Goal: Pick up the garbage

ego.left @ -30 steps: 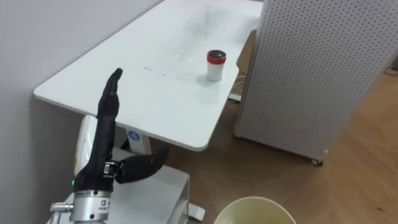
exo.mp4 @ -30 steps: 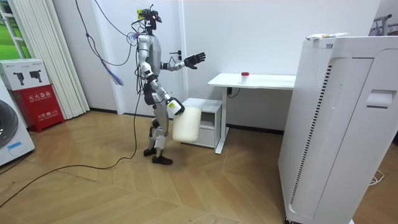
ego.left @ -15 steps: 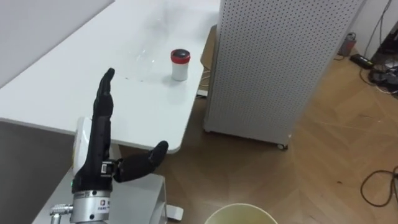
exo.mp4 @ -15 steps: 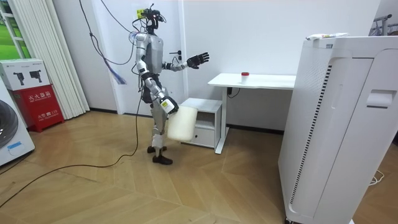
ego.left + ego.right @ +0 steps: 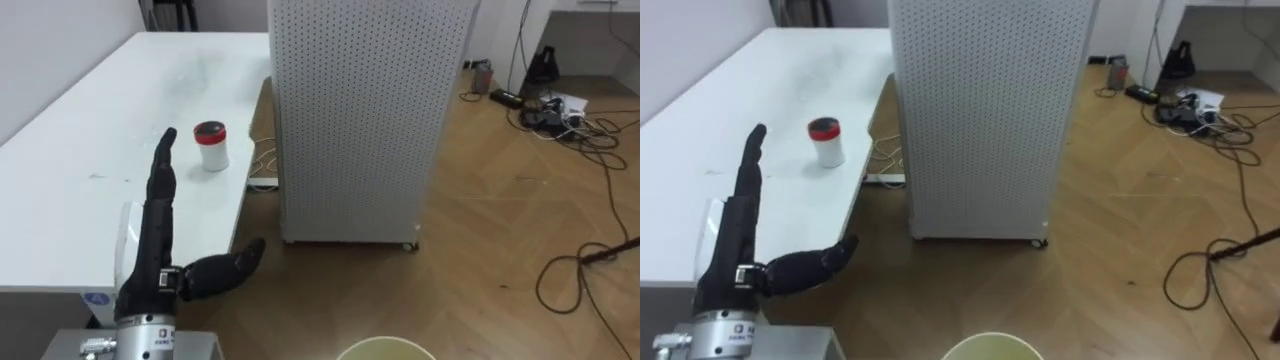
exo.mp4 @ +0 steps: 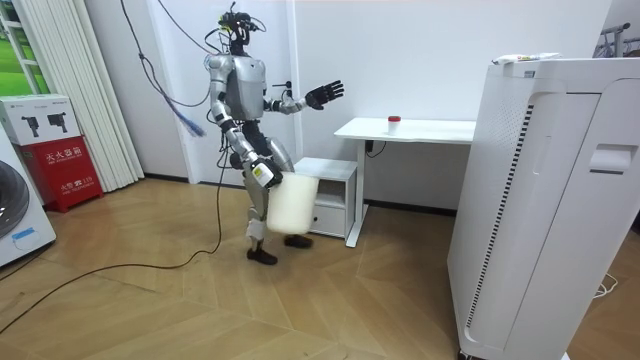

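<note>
Red-lidded cup [image 5: 211, 146] is standing upright on white table [image 5: 70, 190], untouched | left hand [image 5: 155, 250] is hovering short, fingers straight, holding nothing | right hand [image 6: 262, 173] is carrying bin [image 6: 290, 205], grasp unclear | risk: stiff fingers likely toppling cup

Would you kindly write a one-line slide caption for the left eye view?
Open left hand raised before a white table bearing a small red-lidded jar, beside a perforated white cabinet.

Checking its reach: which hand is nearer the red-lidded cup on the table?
Left. The left hand is raised, open, short of the cup; the right hand is low at the bin.
</note>
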`<state>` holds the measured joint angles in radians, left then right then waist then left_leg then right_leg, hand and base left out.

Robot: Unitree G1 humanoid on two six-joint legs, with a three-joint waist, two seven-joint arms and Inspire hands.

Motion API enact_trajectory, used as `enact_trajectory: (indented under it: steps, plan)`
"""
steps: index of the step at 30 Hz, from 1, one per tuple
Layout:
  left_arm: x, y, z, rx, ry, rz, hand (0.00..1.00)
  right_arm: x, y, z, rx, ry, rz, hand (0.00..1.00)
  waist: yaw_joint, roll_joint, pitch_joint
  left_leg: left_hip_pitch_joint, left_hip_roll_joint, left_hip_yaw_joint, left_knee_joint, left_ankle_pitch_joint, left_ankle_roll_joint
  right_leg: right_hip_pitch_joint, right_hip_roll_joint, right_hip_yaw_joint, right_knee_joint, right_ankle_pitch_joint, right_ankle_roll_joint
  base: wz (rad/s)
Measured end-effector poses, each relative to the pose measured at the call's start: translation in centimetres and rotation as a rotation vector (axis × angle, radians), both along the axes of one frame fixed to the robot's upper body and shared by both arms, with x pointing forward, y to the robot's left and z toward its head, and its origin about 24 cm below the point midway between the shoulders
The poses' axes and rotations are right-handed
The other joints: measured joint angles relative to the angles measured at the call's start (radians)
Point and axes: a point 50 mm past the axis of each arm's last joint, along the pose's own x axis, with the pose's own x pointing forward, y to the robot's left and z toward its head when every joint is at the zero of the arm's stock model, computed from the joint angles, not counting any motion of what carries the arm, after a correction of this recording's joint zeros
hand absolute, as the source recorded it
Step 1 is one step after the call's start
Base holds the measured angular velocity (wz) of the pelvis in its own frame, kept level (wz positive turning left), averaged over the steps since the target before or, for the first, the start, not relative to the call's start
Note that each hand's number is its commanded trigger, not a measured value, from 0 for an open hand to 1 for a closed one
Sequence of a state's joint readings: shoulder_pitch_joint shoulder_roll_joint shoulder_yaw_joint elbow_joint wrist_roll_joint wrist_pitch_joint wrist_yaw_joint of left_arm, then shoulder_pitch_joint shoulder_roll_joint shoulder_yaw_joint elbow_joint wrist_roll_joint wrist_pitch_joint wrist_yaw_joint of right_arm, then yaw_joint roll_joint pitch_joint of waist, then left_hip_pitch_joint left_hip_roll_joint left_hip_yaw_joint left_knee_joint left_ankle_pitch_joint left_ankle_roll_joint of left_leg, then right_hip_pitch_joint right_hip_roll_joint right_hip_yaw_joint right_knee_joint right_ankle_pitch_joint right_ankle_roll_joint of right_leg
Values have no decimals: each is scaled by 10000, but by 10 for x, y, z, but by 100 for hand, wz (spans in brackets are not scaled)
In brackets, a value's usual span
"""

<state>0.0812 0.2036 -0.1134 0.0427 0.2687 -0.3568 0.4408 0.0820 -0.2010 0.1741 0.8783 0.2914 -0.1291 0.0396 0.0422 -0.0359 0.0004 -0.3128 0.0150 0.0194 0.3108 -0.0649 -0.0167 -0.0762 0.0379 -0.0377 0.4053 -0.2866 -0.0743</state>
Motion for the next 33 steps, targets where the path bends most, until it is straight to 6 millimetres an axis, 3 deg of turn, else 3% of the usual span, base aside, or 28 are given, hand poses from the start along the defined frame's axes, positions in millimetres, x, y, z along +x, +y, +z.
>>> enact_trajectory:
  steps: [1,3,4,6,11,12,14,16,18,20,21,22,23,24,25,26,28,31,33]
  plan:
    - [0,1,1,56,-24,45,0,0,0,0,9,29,21,100,-2,-83,-52,84,-74,53,-128,257,86,5,-42,74,14,-128,92,-26]
    - [0,4,1,99,-40,112,0,0,0,0,22,35,38,100,60,-170,-27,189,-209,107,-100,479,196,117,-180,110,-45,-230,221,-20]
    - [0,5,1,131,14,81,0,-2,-1,-1,12,103,18,100,113,-233,-12,341,-347,57,-1,647,458,297,-256,225,-65,-295,205,-14]
    - [1,5,2,75,-17,43,0,-2,-1,-1,6,86,21,100,107,-346,-3,470,-598,101,106,402,583,502,-538,197,-82,-509,260,0]
    - [1,6,3,-11,-38,50,0,2,0,1,-98,6,248,100,258,-424,49,432,-854,440,1161,-796,800,811,-944,245,290,-1091,503,-8]
    - [2,6,3,-48,-47,44,0,6,1,2,-75,-86,282,100,390,-406,66,421,-854,580,1438,-1134,851,672,-1083,-3,929,-1219,698,-23]
    - [2,5,4,-35,-55,-9,0,11,4,4,-78,-213,417,100,461,-390,82,441,-853,657,1813,-1591,928,144,-1354,-537,2461,-1193,777,-9]
    - [5,5,7,39,-232,-4,0,13,6,5,-62,-315,545,100,464,-436,130,574,-986,606,2104,-2011,1079,-457,-1766,-951,4187,-755,1244,21]
    - [5,5,8,26,-295,62,0,13,6,5,-69,-313,495,100,450,-195,253,927,-929,221,1994,-2178,1110,-799,-1684,-1035,4863,-221,1232,16]
    - [5,6,9,2,-493,380,0,15,6,7,-65,-428,564,100,524,174,257,1176,-827,-329,1614,-2175,1088,-1640,-1470,-1013,4262,-749,1074,11]
    - [5,6,9,-10,-522,436,0,15,7,7,-55,-420,616,100,521,233,245,1258,-803,-407,1523,-2168,1076,-1820,-1417,-1025,3896,-751,1065,29]
    - [4,7,9,-38,-592,505,0,14,9,6,-87,-367,792,100,449,257,240,1495,-802,-631,1349,-2154,1051,-2008,-1413,-1003,2733,-665,1054,43]
    - [4,7,10,-73,-654,539,0,13,11,5,-196,-309,1002,100,373,209,223,1705,-825,-786,1223,-2187,991,-2080,-1416,-928,1352,-215,1007,46]
    - [4,6,10,-69,-673,531,0,13,11,5,-242,-285,1078,100,364,177,204,1781,-838,-850,1203,-2230,926,-2116,-1396,-832,912,384,991,57]
    - [3,6,8,-49,-596,516,0,10,11,3,-339,-132,1187,100,271,180,140,1930,-830,-1061,1188,-2284,825,-2002,-1387,-806,728,1044,838,52]
    - [2,6,7,38,-557,506,0,8,10,1,-396,-30,1243,100,266,253,71,2117,-711,-1092,1001,-2258,778,-1635,-1238,-1014,401,1042,757,49]
    - [1,7,7,56,-575,545,0,7,11,1,-326,17,1368,100,390,240,71,2399,-553,-1071,597,-2121,557,-1207,-1069,-1113,-41,1097,670,19]
    - [-2,7,8,73,-613,535,0,8,10,2,-181,5,1538,100,448,214,45,2779,-264,-1051,127,-2068,471,-681,-834,-1331,-687,1130,615,15]
    - [-2,6,11,86,-760,498,0,10,12,2,-22,-40,1690,100,460,166,37,2902,-208,-1055,-120,-2052,445,-516,-754,-1415,-957,1143,593,12]
